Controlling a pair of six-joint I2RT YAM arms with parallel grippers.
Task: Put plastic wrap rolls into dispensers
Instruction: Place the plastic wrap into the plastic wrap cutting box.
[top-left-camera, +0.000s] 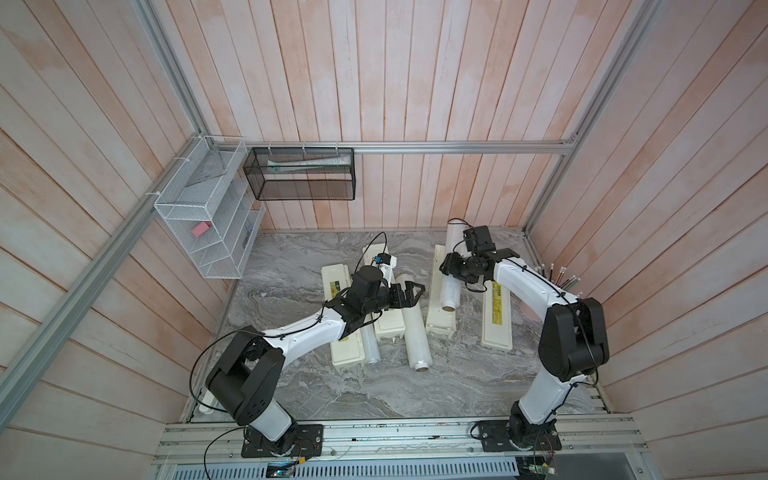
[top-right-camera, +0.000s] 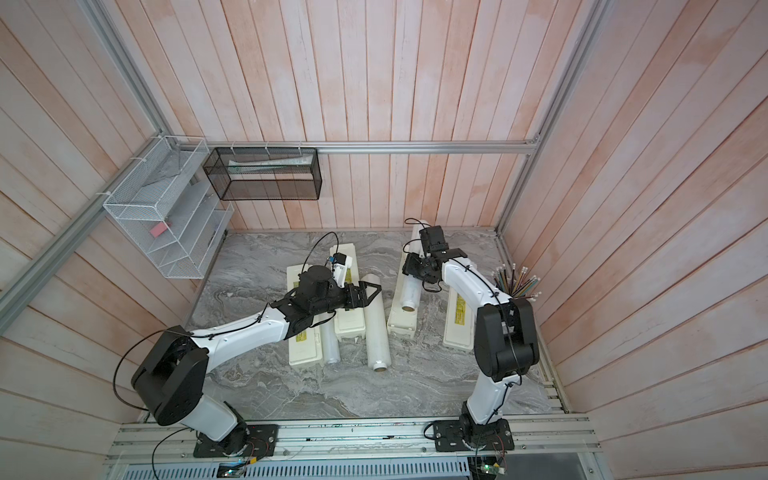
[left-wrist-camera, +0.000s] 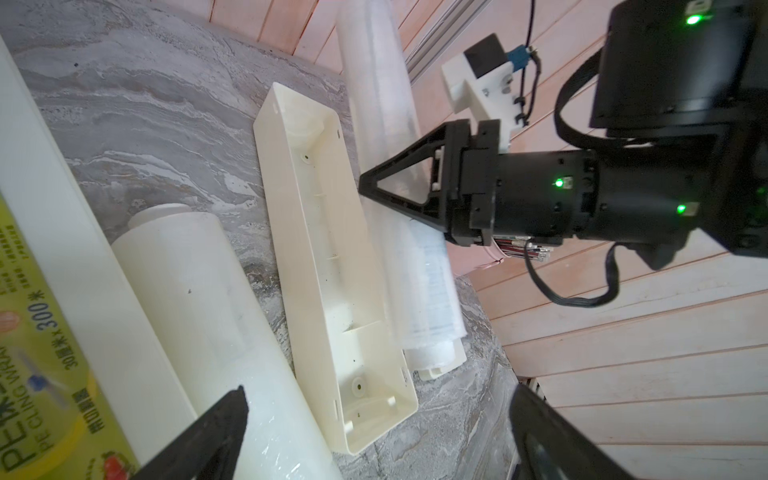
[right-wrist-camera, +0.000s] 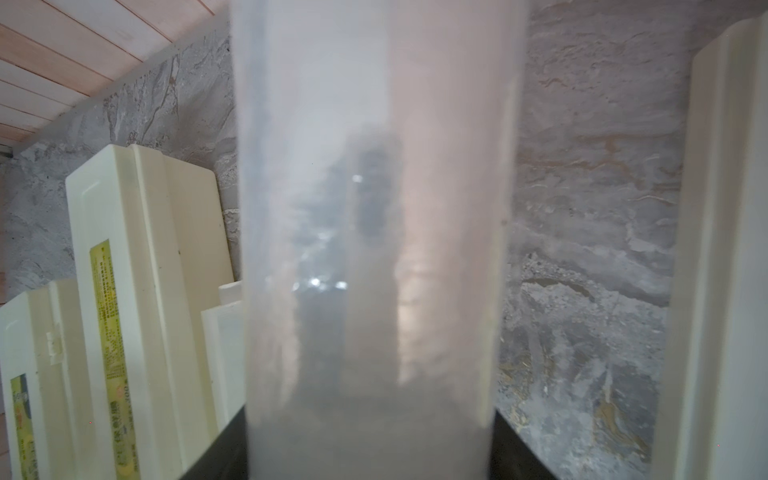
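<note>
My right gripper (top-left-camera: 451, 266) is shut on a plastic wrap roll (top-left-camera: 449, 286), which fills the right wrist view (right-wrist-camera: 374, 208). That roll runs along the far edge of an open dispenser's empty trough (left-wrist-camera: 332, 270), not inside it. The trough (top-left-camera: 435, 299) and its labelled lid (top-left-camera: 496, 320) lie flat. My left gripper (top-left-camera: 409, 291) hangs open over a second roll (top-left-camera: 413, 332) lying on the table; that roll (left-wrist-camera: 208, 311) is beside one open finger. A third roll (top-left-camera: 370, 345) lies between two closed dispensers (top-left-camera: 343, 353) (top-left-camera: 388, 324).
A cup of pencils (top-left-camera: 565, 278) stands by the right wall. A white wire rack (top-left-camera: 208, 224) and a black mesh basket (top-left-camera: 299, 174) hang on the left and back walls. The marble tabletop (top-left-camera: 415, 395) stretches toward the arm bases.
</note>
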